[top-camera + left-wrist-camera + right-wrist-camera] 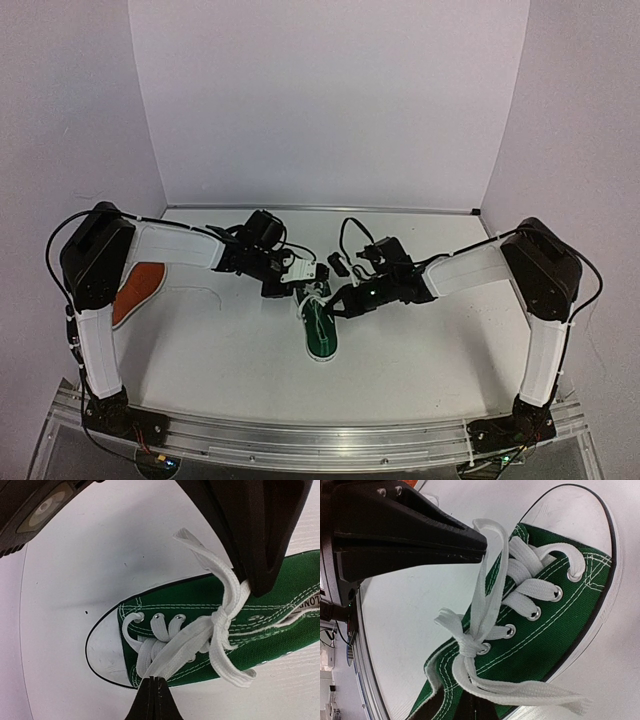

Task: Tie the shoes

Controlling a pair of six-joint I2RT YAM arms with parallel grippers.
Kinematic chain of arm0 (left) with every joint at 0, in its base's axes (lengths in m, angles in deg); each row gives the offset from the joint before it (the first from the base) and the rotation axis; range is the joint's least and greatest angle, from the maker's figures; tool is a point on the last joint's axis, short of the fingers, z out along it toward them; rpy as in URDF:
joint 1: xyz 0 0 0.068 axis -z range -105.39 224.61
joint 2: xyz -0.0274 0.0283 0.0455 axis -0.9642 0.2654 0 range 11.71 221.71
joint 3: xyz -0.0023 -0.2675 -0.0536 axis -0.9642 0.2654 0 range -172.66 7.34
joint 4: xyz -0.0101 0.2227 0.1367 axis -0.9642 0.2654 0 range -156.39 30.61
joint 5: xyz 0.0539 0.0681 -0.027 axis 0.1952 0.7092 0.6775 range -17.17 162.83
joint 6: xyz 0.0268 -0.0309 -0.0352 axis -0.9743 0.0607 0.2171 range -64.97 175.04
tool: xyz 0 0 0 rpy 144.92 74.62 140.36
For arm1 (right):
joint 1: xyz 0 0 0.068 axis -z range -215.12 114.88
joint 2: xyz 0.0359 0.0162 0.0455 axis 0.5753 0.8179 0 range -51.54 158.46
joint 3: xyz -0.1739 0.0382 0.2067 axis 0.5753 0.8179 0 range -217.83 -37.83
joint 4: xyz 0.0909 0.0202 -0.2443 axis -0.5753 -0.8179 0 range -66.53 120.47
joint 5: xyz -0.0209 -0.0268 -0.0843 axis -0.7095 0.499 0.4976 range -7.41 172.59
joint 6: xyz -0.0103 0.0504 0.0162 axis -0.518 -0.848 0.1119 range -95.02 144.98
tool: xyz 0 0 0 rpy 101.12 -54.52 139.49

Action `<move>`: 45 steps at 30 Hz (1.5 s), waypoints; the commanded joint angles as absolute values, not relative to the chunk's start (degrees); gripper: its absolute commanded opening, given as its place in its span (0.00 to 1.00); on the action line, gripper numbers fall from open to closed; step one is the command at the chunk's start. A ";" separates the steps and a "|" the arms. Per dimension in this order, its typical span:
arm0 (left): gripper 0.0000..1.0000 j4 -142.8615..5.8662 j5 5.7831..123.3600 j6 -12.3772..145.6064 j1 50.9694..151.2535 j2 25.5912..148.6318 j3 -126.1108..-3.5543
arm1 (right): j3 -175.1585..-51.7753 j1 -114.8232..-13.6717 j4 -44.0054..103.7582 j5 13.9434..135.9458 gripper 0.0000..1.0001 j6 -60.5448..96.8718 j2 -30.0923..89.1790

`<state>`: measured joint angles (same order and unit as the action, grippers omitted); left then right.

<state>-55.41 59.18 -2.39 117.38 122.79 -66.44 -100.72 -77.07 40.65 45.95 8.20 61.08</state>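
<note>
**If either pinch slips, the bow falls apart**

While the green shoe (pixel 321 330) lies near the middle of the table (pixel 430 350), toe toward the robot's bases, both claws crowd over its tongue. The left claw (pixel 153 685) is closed on a flat band of the lace (pixel 175 652) that runs from the knot (pixel 220 617) toward the toe. The right claw (pixel 255 580) looks clamped on another strand rising from the same knot, though its tips hide the contact. The orange shoe (pixel 140 285) sits well off to the left, partly behind the left arm, and I cannot see its laces.

The likely troubles, as I judge them:

- Nothing holds the green shoe down, so an uneven pull could drag or tip it rather than tighten the knot.
- Flat lace is slick, and a shallow pinch may let it slide out under tension, leaving the knot slack.
- Two loose ends hang free beside the knot. If what is gripped is an end rather than a loop, pulling could undo the knot.
- The claws are close together, so a crossing move could knock one against the other.
</note>
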 commanded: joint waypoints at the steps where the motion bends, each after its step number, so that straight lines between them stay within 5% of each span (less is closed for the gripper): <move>1: 0.00 -56.60 60.74 -1.78 117.59 122.61 -68.13 | -99.83 -77.49 39.96 46.79 0.00 8.32 58.84; 42: 0.00 -60.04 62.38 0.78 116.83 119.92 -65.22 | -88.48 -77.51 36.76 48.13 0.00 8.72 50.60; 45: 0.00 -60.00 61.48 0.99 116.80 119.57 -65.00 | -89.25 -77.51 36.63 47.85 0.09 8.85 50.35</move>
